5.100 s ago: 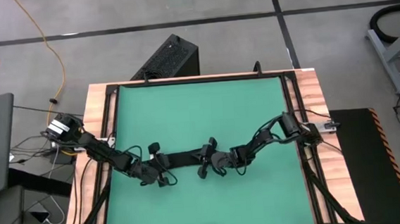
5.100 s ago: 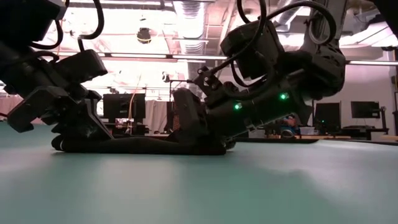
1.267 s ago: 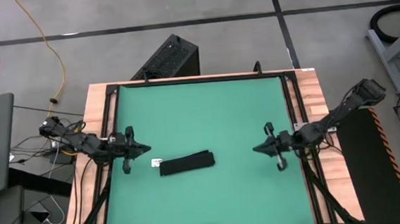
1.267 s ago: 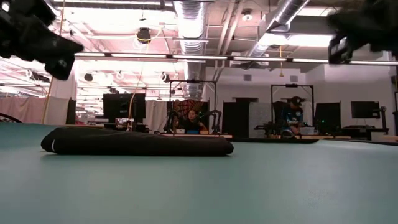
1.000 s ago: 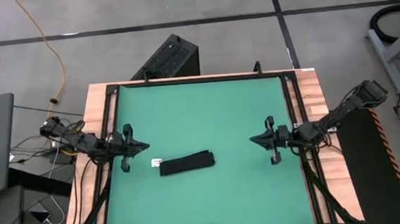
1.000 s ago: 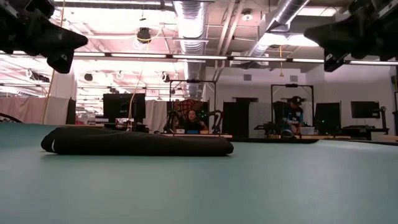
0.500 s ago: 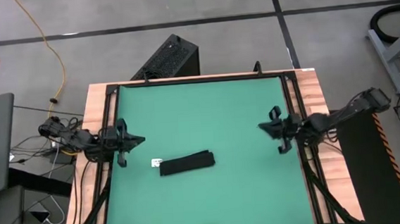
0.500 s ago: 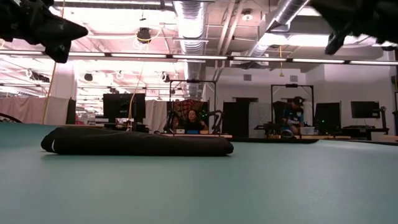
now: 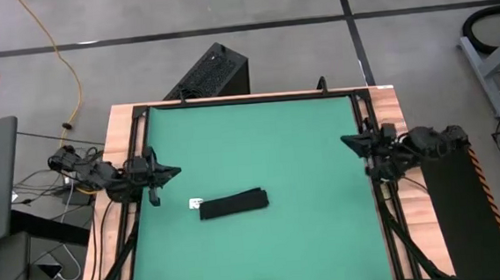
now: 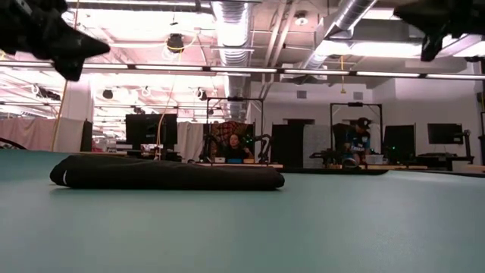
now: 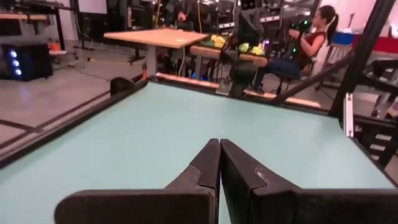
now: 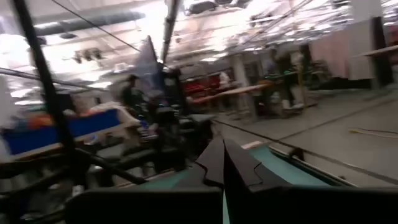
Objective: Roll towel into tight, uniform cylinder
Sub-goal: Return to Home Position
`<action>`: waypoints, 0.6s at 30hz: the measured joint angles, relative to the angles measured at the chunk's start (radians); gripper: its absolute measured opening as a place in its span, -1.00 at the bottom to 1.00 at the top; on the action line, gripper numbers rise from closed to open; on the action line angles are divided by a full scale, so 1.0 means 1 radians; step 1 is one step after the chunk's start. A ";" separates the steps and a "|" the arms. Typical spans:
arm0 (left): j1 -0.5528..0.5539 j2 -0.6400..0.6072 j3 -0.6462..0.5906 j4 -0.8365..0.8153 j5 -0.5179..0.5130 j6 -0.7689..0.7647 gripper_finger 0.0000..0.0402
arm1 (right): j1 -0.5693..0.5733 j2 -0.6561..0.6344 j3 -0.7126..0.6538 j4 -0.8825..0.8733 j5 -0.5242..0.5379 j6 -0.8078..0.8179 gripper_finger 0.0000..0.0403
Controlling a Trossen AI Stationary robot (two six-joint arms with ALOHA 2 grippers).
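Left end effector [image 11: 219, 144] pinched together in wrist view; overhead shows rolled towel [image 9: 232, 204].

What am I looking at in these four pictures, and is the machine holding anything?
It is a robot with two dark arms at a table, each ending in a two-fingered hand. One picture looks straight down from above; one looks level across the tabletop; two come from cameras on the wrists, looking out past each arm's own fingers. On the green mat lies a black towel, rolled into a low bundle, with a small white tag at one end. The left hand is at the mat's left edge, the right hand at its right edge; both are shut and hold nothing. A seated person shows in the room behind.
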 joint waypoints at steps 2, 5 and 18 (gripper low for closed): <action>0.000 0.000 -0.026 0.013 -0.008 -0.018 -1.00 | -0.001 0.005 -0.032 0.015 0.024 0.000 -0.91; 0.000 0.000 -0.047 0.023 -0.015 -0.043 -1.00 | -0.001 0.000 -0.084 0.017 0.028 -0.001 -0.90; 0.000 0.000 -0.052 -0.015 -0.033 -0.068 -1.00 | 0.035 0.001 -0.241 0.065 0.019 0.005 -0.90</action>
